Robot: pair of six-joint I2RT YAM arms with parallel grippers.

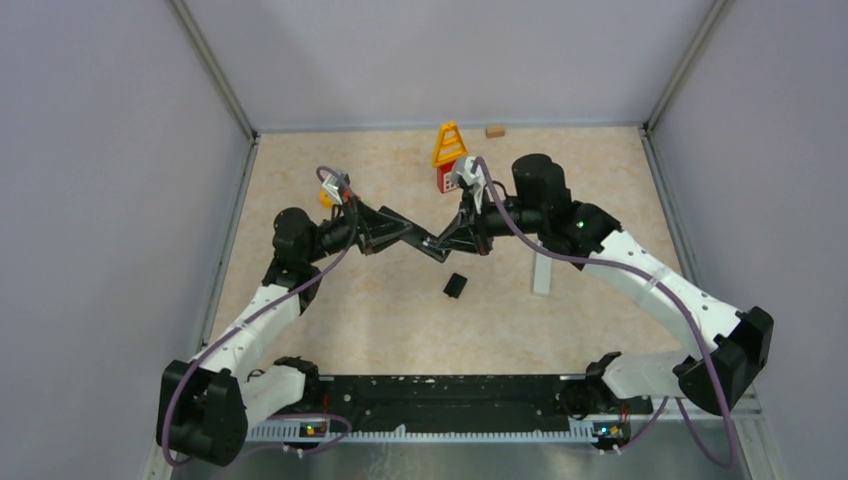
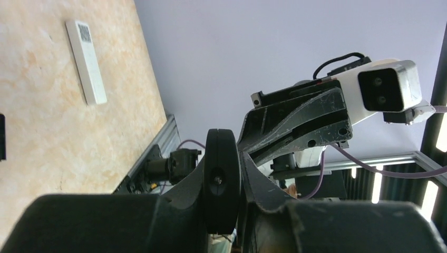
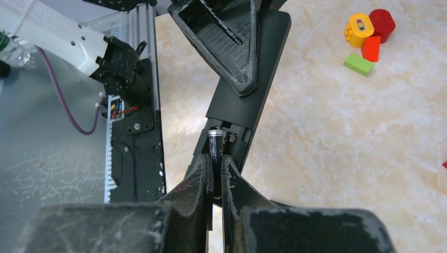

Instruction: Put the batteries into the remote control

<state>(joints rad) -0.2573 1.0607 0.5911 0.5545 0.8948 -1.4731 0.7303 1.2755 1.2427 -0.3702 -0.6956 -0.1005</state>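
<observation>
The right gripper [image 3: 213, 158] had its fingers drawn fully together, tips against the near end of a dark battery [image 3: 215, 141] just ahead of them, apparently to push it home rather than pinch it. The left gripper [image 2: 224, 163] was clamped on the black remote [image 3: 248, 100], holding it off the table [image 3: 342, 132] with its open compartment [image 3: 227, 136] facing the right gripper. That bay held this one battery; the slot just beside it looked unfilled. No other batteries were visible.
</observation>
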